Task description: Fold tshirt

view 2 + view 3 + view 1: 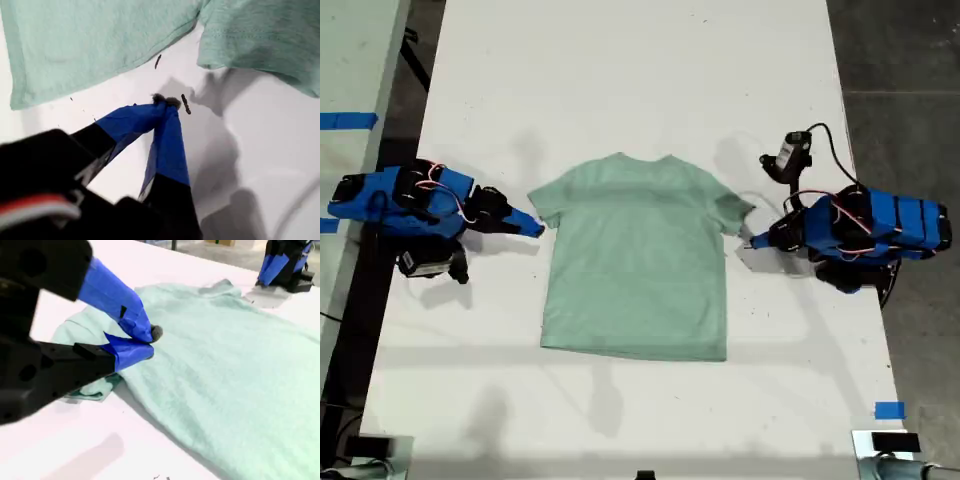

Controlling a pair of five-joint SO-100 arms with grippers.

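The pale mint-green tshirt (635, 265) lies flat and face-up in the middle of the white table (620, 70), collar at the far side. My first gripper (748, 243) is at the exterior view's right. It is shut, tips (167, 102) resting on bare table just short of a sleeve (260, 35) and the shirt's body (90, 40). My second gripper (535, 228) is at the exterior view's left, shut, its tips (150, 340) at the edge of the other sleeve (85, 330). I see no cloth between its fingers.
Small dark specks (185, 104) mark the table by my first gripper. A small camera with a black cable (788, 155) sits beside the first arm. Blue tape marks (889, 410) lie near the table's front corner at the exterior view's right. Another table (345, 121) stands at the exterior view's left.
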